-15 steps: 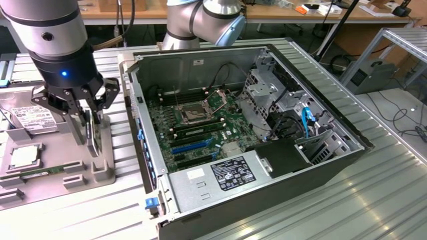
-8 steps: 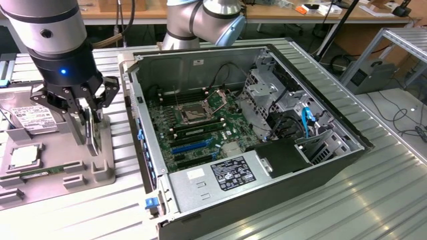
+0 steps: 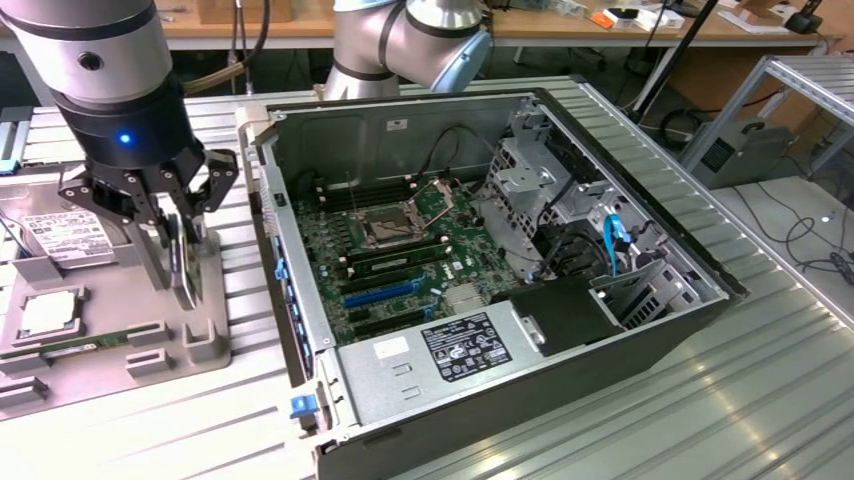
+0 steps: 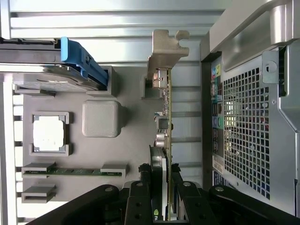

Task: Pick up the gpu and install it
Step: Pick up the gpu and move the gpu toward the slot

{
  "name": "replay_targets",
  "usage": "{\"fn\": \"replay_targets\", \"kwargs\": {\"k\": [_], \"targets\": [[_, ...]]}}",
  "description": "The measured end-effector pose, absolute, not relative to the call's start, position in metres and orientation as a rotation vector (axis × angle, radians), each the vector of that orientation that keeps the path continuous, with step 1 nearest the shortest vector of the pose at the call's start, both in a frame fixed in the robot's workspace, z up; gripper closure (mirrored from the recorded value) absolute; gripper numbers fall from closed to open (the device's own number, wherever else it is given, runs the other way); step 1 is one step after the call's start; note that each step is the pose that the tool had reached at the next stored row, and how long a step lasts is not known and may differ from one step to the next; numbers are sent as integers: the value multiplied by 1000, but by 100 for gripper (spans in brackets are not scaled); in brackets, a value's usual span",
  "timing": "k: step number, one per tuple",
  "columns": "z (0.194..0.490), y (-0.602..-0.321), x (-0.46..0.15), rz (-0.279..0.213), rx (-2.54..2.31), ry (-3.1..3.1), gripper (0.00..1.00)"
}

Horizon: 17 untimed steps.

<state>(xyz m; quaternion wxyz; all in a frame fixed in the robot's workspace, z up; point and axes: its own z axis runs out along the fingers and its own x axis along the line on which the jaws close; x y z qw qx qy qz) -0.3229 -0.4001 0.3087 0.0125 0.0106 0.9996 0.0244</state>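
While the gripper [image 3: 178,232] clamps its fingers on the gpu [image 4: 165,126], we see it on edge, long axis alongside the computer case [image 4: 248,117], bracket [image 4: 165,51] pointing away from the fingers

In the exterior view we see the tray [image 3: 200,350] on the worktop [image 3: 694,420] at nine o'clock from the computer case [image 3: 400,130]. On the tray the card [image 3: 184,275] stands on edge, clasped by the end effector [image 3: 171,240], the hard drive [image 3: 60,235] at its nine o'clock, the chip [image 3: 47,312] at eight.

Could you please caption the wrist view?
Gripper straddling the thin black gpu card with pale metal bracket, standing on edge in a grey tray beside the metal computer case.
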Motion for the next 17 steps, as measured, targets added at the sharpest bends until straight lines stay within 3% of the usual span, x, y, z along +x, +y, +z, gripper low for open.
{"fn": "replay_targets", "kwargs": {"k": [17], "targets": [[319,-400,-323,79,33,3116,73]]}}
